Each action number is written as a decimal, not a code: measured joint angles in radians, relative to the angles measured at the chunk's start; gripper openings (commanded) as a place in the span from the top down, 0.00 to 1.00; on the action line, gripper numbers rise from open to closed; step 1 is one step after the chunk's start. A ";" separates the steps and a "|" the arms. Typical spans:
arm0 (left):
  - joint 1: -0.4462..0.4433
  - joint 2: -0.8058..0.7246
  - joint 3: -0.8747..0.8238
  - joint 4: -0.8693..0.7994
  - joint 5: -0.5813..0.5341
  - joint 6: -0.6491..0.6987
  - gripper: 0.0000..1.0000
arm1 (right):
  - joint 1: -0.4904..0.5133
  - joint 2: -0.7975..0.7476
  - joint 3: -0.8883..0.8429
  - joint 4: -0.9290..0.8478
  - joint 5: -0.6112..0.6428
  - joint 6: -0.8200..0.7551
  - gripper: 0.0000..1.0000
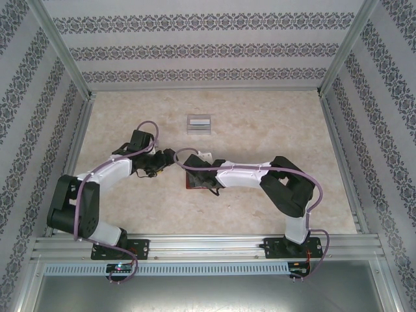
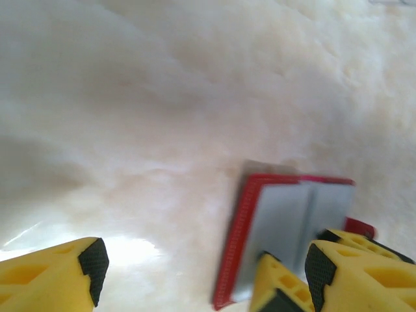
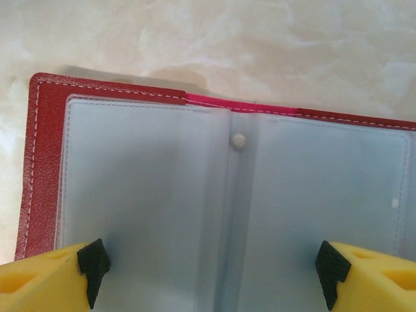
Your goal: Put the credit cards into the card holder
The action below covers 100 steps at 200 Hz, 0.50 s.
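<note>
A red wallet (image 3: 40, 169) lies open on the table, its pale blue-grey plastic sleeves (image 3: 143, 182) facing up. I see no credit cards inside the sleeves. My right gripper (image 3: 211, 266) hangs open right above the wallet, one fingertip on each side of its spine, nothing between them. In the top view it (image 1: 195, 177) covers most of the wallet (image 1: 190, 185). My left gripper (image 2: 207, 266) is open just left of the wallet (image 2: 239, 234) with nothing between its fingers. The card holder (image 1: 199, 123), a small clear box with a whitish strip, stands farther back.
The tabletop (image 1: 273, 130) is pale marbled beige, boxed in by patterned walls with metal posts (image 1: 62, 49) at the back corners. Both wrists (image 1: 153, 159) crowd together at mid-table. A yellow finger (image 2: 279, 289) of the right gripper shows in the left wrist view.
</note>
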 measured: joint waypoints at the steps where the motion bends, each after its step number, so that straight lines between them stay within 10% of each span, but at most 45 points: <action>1: 0.000 -0.002 0.001 -0.004 -0.006 0.001 0.19 | 0.000 0.000 0.000 0.000 0.000 0.000 0.12; 100: 0.000 -0.126 0.095 -0.158 -0.243 0.050 0.19 | -0.008 -0.145 -0.049 0.029 -0.001 -0.026 0.04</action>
